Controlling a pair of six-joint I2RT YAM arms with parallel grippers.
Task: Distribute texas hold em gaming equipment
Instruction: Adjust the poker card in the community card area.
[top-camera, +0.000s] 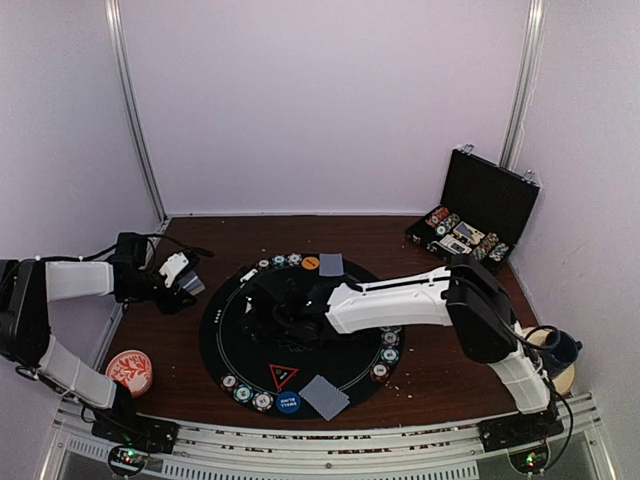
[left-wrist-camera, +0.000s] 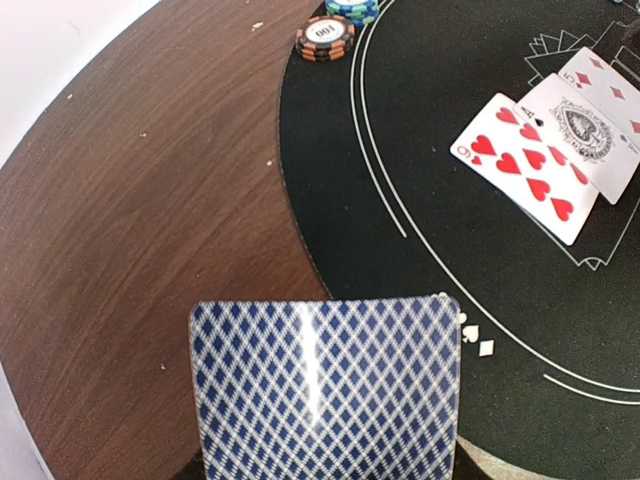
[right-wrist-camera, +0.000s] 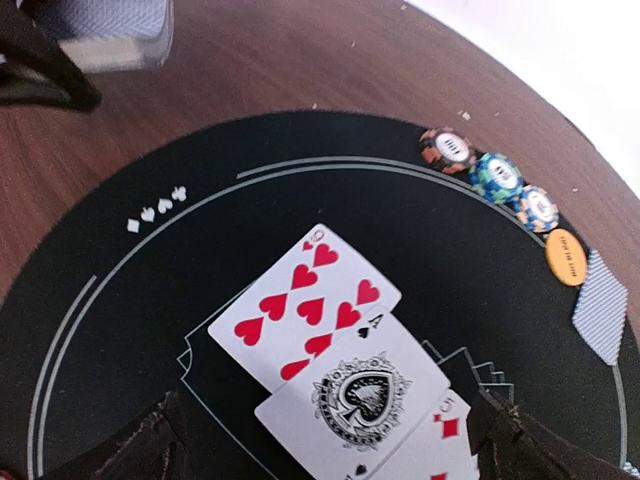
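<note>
Playing cards, glossy rectangles overlapping on round black mat, striped chips

Left arm, right arm, white shells, black joints; black cables

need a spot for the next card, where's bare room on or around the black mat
Free: the black mat's left part, between the face-up cards and its rim; the wood between mat and chip case. Crowded: mat centre under the right gripper; the near rim with chips, blue button and face-down card.
</note>
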